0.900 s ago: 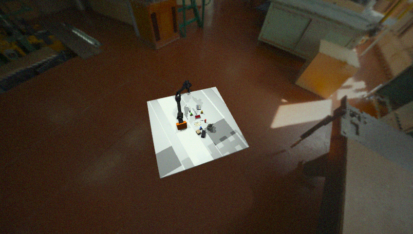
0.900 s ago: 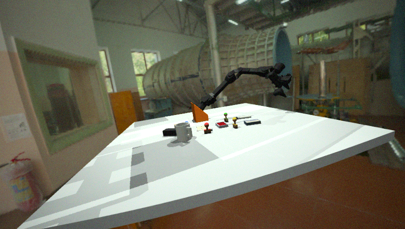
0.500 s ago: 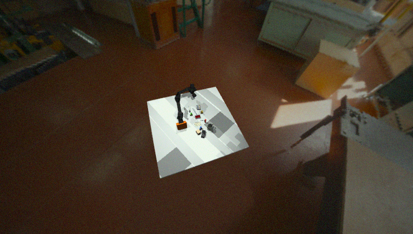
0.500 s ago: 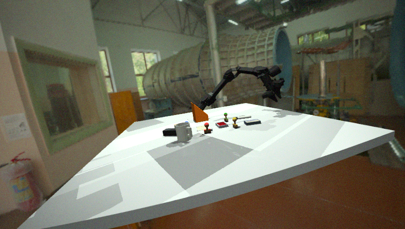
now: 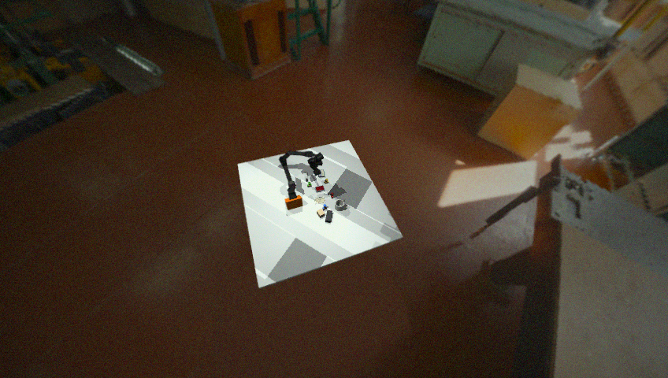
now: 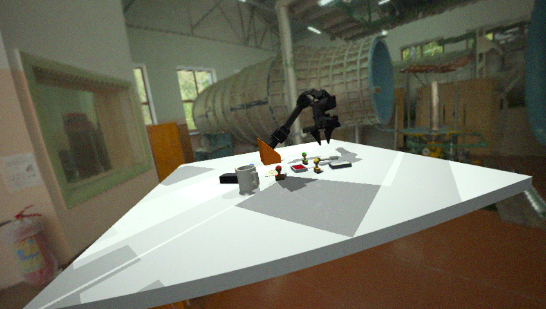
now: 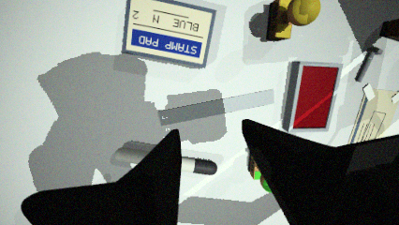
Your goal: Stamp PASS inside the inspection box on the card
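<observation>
blue stamp pad lid-labelled | yellow-knobbed stamp beside it | grey mug near black box | marker lying flat on worktop

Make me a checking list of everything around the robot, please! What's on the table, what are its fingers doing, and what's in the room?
Surface: white table with grey patches.
Job's things: three stamps stand on the table, green-topped, yellow-topped and red-topped; which says PASS cannot be read. Red ink pad lies open; a card lies beside it.
Clutter: blue stamp pad box, marker, ruler, bolt, grey mug, black block.
Grippers: gripper hangs above the table, fingers partly apart, holding nothing.
Cables: nothing seen.
Surroundings: workshop hall with red-brown floor, big ribbed cylinder, fire extinguisher.
</observation>
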`<state>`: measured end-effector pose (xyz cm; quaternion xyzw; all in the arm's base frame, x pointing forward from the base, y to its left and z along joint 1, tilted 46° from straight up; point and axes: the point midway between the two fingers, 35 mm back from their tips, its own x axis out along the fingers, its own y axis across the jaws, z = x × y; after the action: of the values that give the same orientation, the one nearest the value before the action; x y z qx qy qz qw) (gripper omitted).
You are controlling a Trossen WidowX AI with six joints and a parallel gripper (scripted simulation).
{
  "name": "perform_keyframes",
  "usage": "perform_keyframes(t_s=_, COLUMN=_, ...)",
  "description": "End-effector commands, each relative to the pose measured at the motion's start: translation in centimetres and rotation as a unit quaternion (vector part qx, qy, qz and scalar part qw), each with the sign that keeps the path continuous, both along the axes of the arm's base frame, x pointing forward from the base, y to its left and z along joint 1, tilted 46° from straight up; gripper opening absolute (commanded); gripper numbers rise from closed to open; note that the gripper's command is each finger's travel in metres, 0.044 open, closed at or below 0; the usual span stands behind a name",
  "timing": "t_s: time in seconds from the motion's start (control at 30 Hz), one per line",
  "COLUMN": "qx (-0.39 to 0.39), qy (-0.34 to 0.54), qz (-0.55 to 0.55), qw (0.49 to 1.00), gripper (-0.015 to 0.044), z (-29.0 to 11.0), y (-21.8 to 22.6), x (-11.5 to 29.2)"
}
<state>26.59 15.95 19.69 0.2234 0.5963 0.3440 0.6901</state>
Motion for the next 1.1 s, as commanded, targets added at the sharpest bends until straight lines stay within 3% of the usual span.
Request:
perform_keyframes(t_s=0.0, qx=-0.022, qy=0.045, qz=0.006, qw=0.999, gripper=0.0213, z=-4.0, y=-3.9, x=-4.1)
perform_keyframes(t_s=0.17, qx=-0.02, qy=0.089, qz=0.013, qw=0.996, gripper=0.0213, z=-6.5, y=-6.1, x=-7.6)
perform_keyframes(t_s=1.07, qx=-0.024, qy=0.088, qz=0.012, qw=0.996, gripper=0.0213, z=-9.0, y=-3.8, x=-7.5)
